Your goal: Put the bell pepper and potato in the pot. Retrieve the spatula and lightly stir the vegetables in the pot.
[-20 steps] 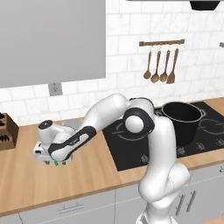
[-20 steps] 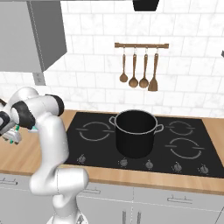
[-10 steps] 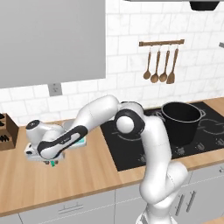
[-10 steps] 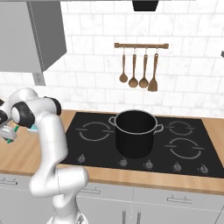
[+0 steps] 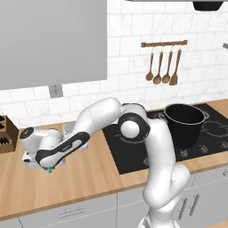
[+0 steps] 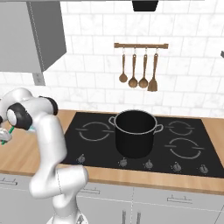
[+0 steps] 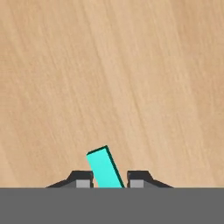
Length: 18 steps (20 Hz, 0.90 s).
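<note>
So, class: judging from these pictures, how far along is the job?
Done: cannot be confirmed; the pot sits on the hob, and its contents cannot be made out. In hand: the gripper is low over the wooden counter, left of the hob, with its fingers closed on the teal handle of the spatula. Left: carrying the spatula to the pot and stirring lightly.

The spatula's teal handle end stood between the fingertips, tilted toward 11 o'clock over the wooden tabletop; the tall black pot sat upright on the stove.
</note>
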### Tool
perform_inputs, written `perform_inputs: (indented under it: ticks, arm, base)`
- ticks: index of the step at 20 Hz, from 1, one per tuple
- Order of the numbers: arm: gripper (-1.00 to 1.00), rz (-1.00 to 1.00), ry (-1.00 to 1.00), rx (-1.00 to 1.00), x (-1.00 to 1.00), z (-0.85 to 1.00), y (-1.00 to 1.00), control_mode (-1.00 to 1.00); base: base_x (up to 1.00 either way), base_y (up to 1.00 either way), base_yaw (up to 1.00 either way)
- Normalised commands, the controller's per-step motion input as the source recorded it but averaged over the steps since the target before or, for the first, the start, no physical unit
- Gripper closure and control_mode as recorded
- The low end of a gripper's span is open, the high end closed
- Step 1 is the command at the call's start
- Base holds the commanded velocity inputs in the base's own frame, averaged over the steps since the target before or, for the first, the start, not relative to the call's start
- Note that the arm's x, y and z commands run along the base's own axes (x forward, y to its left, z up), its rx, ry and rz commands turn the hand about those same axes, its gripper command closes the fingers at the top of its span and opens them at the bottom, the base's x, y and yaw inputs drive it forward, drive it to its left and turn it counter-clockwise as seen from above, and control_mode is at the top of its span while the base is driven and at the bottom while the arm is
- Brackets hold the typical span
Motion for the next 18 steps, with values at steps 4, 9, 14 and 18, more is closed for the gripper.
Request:
perform_inputs:
  ticks: [4, 9, 14, 18]
  arm:
    - [1.00, -0.07, -0.16, 0.07, -0.39, 0.76, -0.23, -1.00]
    - [1.00, -0.17, -0.02, 0.24, -0.32, 1.00, -0.01, -1.00]
    - [1.00, -0.34, 0.14, 0.42, -0.51, 1.00, -0.13, -1.00]
    - [1.00, -0.40, 0.09, 0.41, -0.62, 1.00, -0.50, -1.00]
  base:
    - [0.00, 0.00, 0.00]
    - [0.00, 0.00, 0.00]
    - [0.00, 0.00, 0.00]
    - [0.00, 0.00, 0.00]
